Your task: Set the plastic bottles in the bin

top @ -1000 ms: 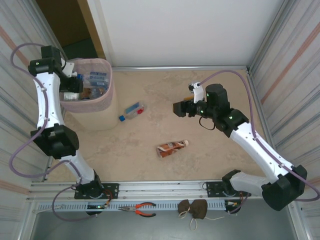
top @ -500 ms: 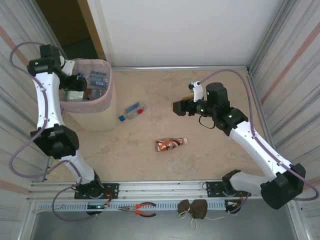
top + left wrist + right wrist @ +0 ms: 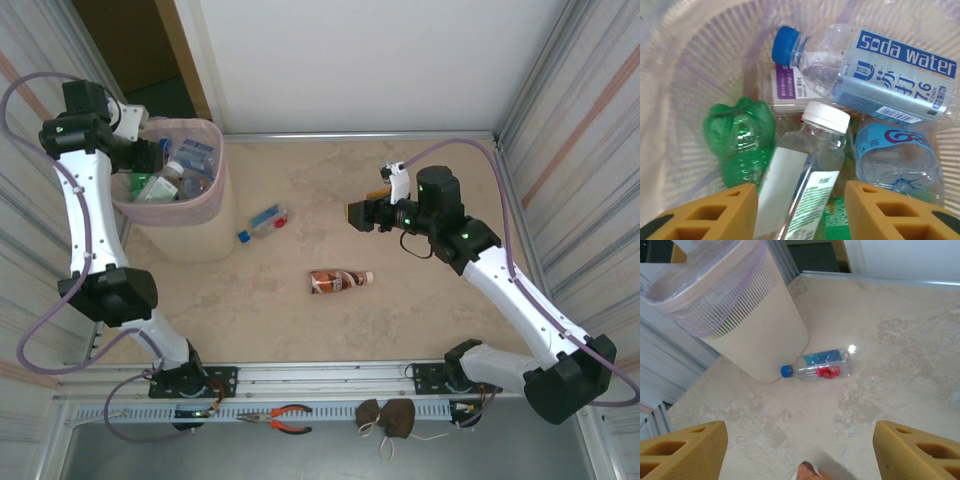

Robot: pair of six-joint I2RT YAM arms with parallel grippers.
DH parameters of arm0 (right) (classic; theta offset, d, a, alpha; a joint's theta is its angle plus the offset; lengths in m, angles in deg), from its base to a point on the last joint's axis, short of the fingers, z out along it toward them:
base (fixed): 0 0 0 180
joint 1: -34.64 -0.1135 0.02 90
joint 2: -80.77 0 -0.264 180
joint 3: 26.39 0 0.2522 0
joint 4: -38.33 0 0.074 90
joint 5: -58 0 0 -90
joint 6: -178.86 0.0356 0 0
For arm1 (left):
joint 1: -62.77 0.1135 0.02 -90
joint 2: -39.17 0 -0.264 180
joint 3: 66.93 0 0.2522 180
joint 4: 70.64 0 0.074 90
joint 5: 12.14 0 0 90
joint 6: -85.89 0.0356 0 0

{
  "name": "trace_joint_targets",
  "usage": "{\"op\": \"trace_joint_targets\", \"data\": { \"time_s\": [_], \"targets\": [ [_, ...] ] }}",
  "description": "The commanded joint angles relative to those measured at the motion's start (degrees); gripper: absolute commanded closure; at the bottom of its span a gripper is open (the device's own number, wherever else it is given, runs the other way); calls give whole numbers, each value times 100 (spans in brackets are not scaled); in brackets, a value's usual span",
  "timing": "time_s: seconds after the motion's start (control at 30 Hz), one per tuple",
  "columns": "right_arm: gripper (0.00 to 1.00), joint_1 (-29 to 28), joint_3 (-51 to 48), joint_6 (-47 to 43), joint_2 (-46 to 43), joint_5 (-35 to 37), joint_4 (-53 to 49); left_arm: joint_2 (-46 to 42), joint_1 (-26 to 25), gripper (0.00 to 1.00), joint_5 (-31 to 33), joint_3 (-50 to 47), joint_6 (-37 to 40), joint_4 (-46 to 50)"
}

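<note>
Lying below left claw: white-capped bottle.

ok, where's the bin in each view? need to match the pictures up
Top external: the bin is upper left, beside the left arm.
Left wrist: seen from above, the bin's ribbed inner wall rings the bottles.
Right wrist: the bin stands upper left on the table.
Landmark: the blue-capped bottle lying at its foot, also in the right wrist view.
</note>
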Motion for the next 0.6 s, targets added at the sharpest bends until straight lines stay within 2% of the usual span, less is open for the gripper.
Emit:
{"op": "trace_joint_targets", "data": {
  "time_s": [0.0,0.17,0.3,0.4,0.57],
  "targets": [
    [25,8,-83,164,-210,56,45,-155,37,55,-547,-250,-60,-63],
    [25,-1,-62,215,-233,174,-103,-515,-119,54,-1455,-705,-280,-547],
    [25,-1,-44,208,-337,326,-297,-726,-611,54,-1607,-797,-228,-731],
    [25,-1,-50,156,-494,517,-493,-781,-1283,53,-1506,-771,-17,-776],
    [25,47,-39,137,-753,966,-869,-657,-2740,49,-812,-642,441,-836]
  ]
}}
